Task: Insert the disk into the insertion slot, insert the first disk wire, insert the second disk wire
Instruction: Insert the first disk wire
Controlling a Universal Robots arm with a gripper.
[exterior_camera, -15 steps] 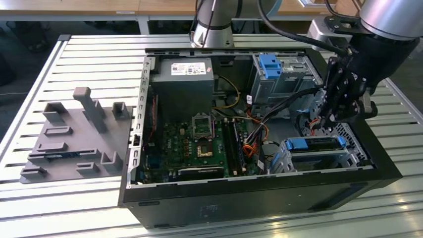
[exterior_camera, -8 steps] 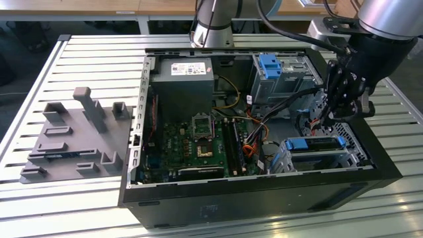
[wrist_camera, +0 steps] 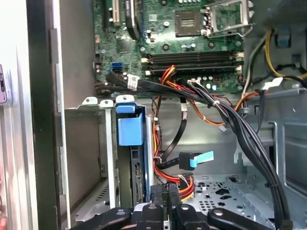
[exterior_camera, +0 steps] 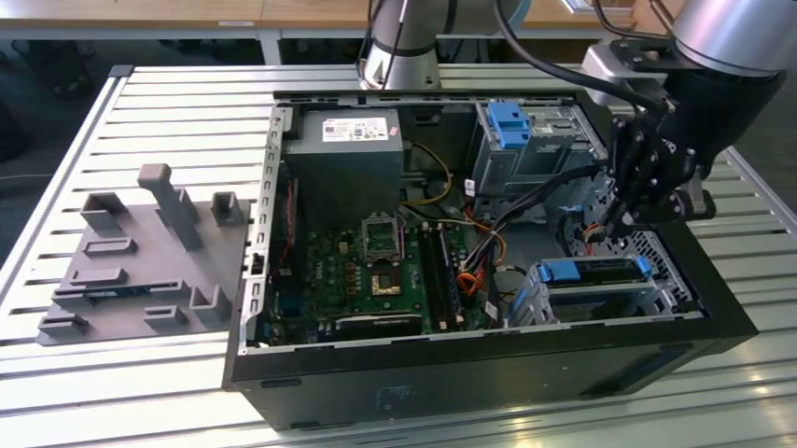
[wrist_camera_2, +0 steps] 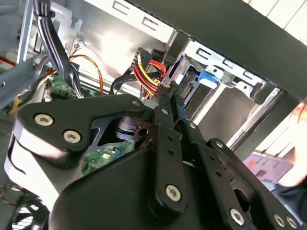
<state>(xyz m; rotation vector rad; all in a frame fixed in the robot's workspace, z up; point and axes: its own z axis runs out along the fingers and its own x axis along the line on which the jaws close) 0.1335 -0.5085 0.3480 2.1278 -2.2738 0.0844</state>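
The disk, in its blue carrier, sits inside the insertion slot, a mesh-walled metal cage at the case's front corner on the exterior view's right. In the first wrist view the disk stands edge-on in the insertion slot. My gripper hangs just behind the cage. Its fingers are pressed together on the end of a red, yellow and black disk wire, seen in the second wrist view at the gripper. A black disk wire with a blue plug lies loose near the gripper.
The open computer case holds a motherboard, a power supply and a taller grey bay with a blue latch. Thick black cables cross beside the cage. A grey fixture block lies on the slatted table.
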